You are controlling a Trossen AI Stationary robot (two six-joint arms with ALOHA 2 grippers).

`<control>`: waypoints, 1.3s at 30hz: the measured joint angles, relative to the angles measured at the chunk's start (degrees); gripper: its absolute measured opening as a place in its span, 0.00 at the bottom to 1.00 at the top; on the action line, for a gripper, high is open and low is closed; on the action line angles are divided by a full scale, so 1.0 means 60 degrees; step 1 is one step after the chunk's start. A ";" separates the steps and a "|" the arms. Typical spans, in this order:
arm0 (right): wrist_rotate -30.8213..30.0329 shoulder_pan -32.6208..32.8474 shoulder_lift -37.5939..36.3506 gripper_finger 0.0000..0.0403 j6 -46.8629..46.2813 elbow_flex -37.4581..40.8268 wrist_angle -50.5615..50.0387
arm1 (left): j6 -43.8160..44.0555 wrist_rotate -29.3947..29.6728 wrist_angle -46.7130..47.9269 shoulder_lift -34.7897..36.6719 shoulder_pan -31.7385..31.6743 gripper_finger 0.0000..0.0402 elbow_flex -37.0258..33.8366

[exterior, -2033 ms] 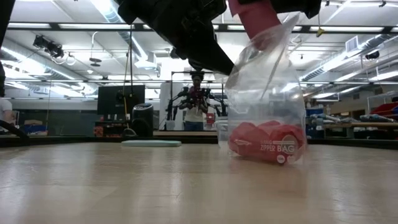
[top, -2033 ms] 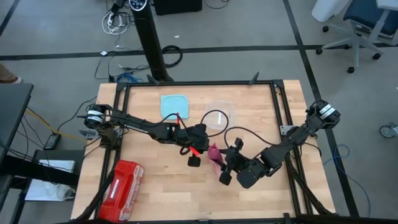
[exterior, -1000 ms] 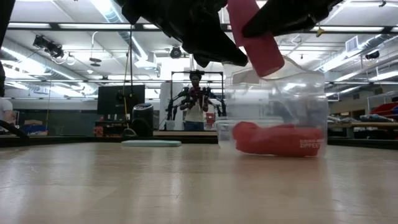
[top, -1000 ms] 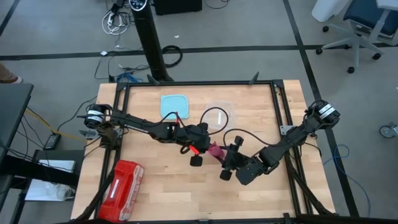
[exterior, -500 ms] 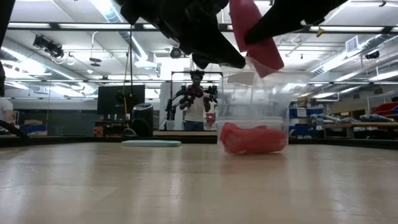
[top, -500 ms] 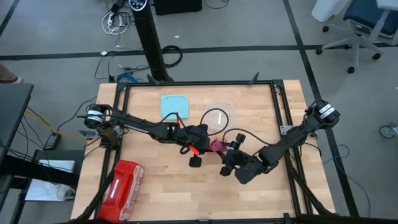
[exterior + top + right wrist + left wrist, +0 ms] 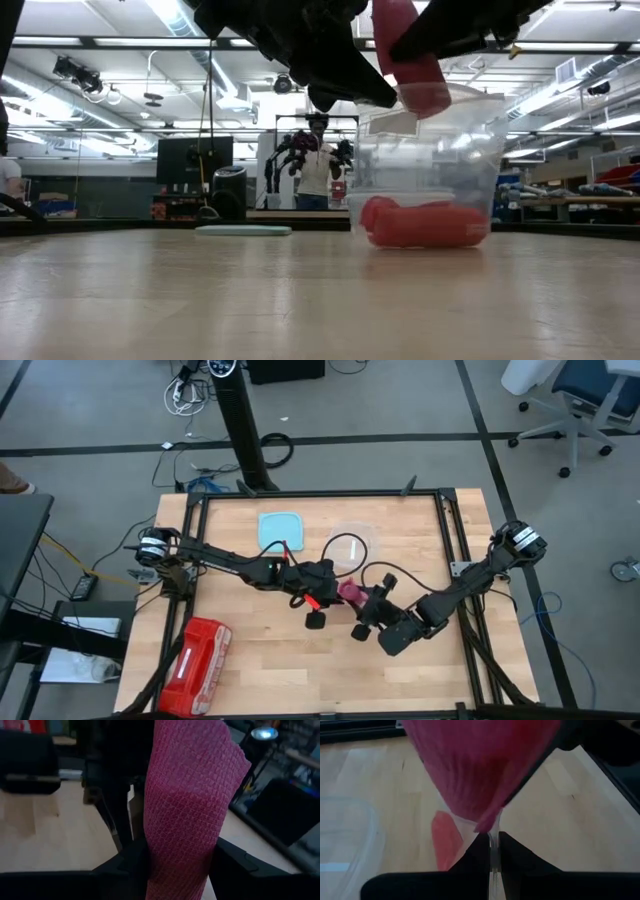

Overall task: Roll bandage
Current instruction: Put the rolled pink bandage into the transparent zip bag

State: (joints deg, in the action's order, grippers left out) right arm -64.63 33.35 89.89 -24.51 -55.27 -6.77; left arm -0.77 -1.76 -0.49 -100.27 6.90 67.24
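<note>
Holding a rolled bandage upright between its two fingers, the right gripper hangs above the middle of the wooden table, where it meets the left gripper, whose fingers are pinched tight on a thin edge of clear plastic that looks like the mouth of a zipper bag. By the look of things the rolling itself is finished and the step in hand is packing the roll away: the roll sits at the bag's opening, not yet down inside. The next move would call for the right arm to lower or push the roll through the mouth while the left keeps the film taut, then let go only once the roll is clear of the lip; a slack or shifting edge could catch the fabric. The bandage shows as a dusky pink-red cylinder of soft, waffle-textured weave, its top edge slightly ragged, gripped at its lower part. Seen level across the table, it hangs just over the bag, in whose bottom a red mass already rests. A pale blue lid lies at the far side and a red plastic case at the near left corner
</note>
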 joint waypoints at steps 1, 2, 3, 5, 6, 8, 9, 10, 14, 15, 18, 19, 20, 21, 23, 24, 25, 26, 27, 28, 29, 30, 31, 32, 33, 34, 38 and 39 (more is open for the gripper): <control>-0.0044 0.0034 0.0000 0.41 -0.0325 0.0000 -0.0069 | 0.0097 0.0006 0.0000 0.0000 0.0000 0.05 0.0000; -0.0043 0.0073 0.0000 0.41 -0.0510 0.0000 -0.0105 | 0.0184 0.0023 0.0000 0.0000 0.0000 0.05 0.0000; -0.0048 0.0125 0.0000 0.41 -0.0613 0.0000 -0.0140 | 0.0242 0.0035 -0.0004 0.0000 0.0000 0.05 0.0000; -0.0258 0.0257 0.0000 0.41 -0.0794 0.0000 -0.0249 | 0.0412 0.0064 -0.0034 0.0000 0.0000 0.05 0.0000; -0.0361 0.0319 0.0000 0.41 -0.0896 0.0000 -0.0362 | 0.0446 0.0066 -0.0058 0.0000 0.0000 0.05 0.0000; -0.0410 0.0397 0.0000 0.41 -0.1058 0.0000 -0.0637 | 0.0487 0.0079 -0.0098 0.0000 0.0000 0.05 0.0000; -0.0383 0.0435 0.0000 0.41 -0.1136 0.0000 -0.0805 | 0.0492 0.0114 -0.0098 0.0000 0.0000 0.05 0.0000; -0.0317 0.0481 0.0000 0.41 -0.1214 0.0000 -0.0975 | 0.0494 0.0136 -0.0102 0.0000 0.0000 0.05 0.0000; -0.0267 0.0756 0.0000 0.41 -0.1487 0.0000 -0.1608 | 0.0554 0.0143 -0.0101 0.0000 -0.0004 0.05 0.0000; -0.0280 0.0811 0.0000 0.41 -0.1486 0.0000 -0.1653 | 0.0577 0.0143 -0.0101 0.0000 -0.0004 0.05 0.0000; -0.0135 0.0824 0.0000 0.42 -0.1506 0.0000 -0.1750 | 0.0661 0.0143 -0.0099 0.0000 -0.0004 0.05 0.0000; 0.0037 0.0780 0.0000 0.43 -0.1511 0.0000 -0.1798 | 0.0673 0.0143 -0.0098 0.0000 -0.0004 0.05 0.0000; 0.0234 0.0747 0.0000 0.44 -0.1501 0.0000 -0.1835 | 0.0674 0.0146 -0.0098 0.0000 -0.0004 0.05 0.0000; 0.0431 0.0704 0.0000 0.45 -0.1459 0.0000 -0.1850 | 0.0675 0.0146 -0.0098 0.0000 -0.0004 0.05 0.0000; 0.0798 0.0636 0.0000 0.49 -0.1435 0.0000 -0.1850 | 0.0677 0.0146 -0.0095 0.0000 -0.0004 0.05 0.0000; 0.0979 0.0608 0.0000 0.51 -0.1442 0.0000 -0.1861 | 0.0677 0.0146 -0.0095 0.0000 -0.0004 0.05 0.0000; 0.1122 0.0584 0.0000 0.53 -0.1469 0.0000 -0.1909 | 0.0676 0.0146 -0.0091 0.0000 -0.0004 0.05 0.0000; 0.1208 0.0562 0.0000 0.55 -0.1485 0.0000 -0.1972 | 0.0677 0.0146 -0.0091 0.0000 -0.0004 0.05 0.0000; 0.1240 0.0553 0.0000 0.57 -0.1486 0.0000 -0.2053 | 0.0677 0.0146 -0.0084 0.0000 -0.0004 0.05 0.0000; 0.1229 0.0553 0.0000 0.58 -0.1480 0.0000 -0.2137 | 0.0677 0.0146 -0.0084 0.0000 -0.0004 0.05 0.0000; 0.1192 0.0553 -0.0004 0.58 -0.1477 0.0000 -0.2181 | 0.0677 0.0148 -0.0080 0.0000 -0.0004 0.05 0.0000; 0.1156 0.0553 -0.0025 0.58 -0.1447 0.0000 -0.2228 | 0.0675 0.0150 -0.0079 0.0000 -0.0004 0.05 0.0000; 0.1148 0.0553 -0.0059 0.58 -0.1414 0.0000 -0.2284 | 0.0677 0.0150 -0.0076 0.0000 -0.0004 0.05 0.0000; 0.1157 0.0553 -0.0098 0.58 -0.1408 0.0000 -0.2309 | 0.0674 0.0150 -0.0065 0.0000 -0.0004 0.05 0.0000; 0.1179 0.0553 -0.0134 0.58 -0.1405 0.0000 -0.2341 | 0.0676 0.0150 -0.0039 0.0000 -0.0004 0.05 0.0000; 0.1209 0.0553 -0.0187 0.57 -0.1401 0.0000 -0.2408 | 0.0677 0.0149 0.0009 0.0000 -0.0004 0.05 0.0003; 0.1236 0.0557 -0.0522 0.56 -0.1384 0.0000 -0.2623 | 0.0677 0.0150 0.0116 0.0000 -0.0004 0.05 0.0004; 0.1236 0.0557 -0.0610 0.56 -0.1384 0.0000 -0.2676 | 0.0693 0.0150 0.0113 0.0001 -0.0004 0.05 0.0004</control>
State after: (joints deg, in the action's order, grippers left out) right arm -57.21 36.69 86.23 -32.82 -55.27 -22.83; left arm 3.38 -0.86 0.19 -100.26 6.87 67.26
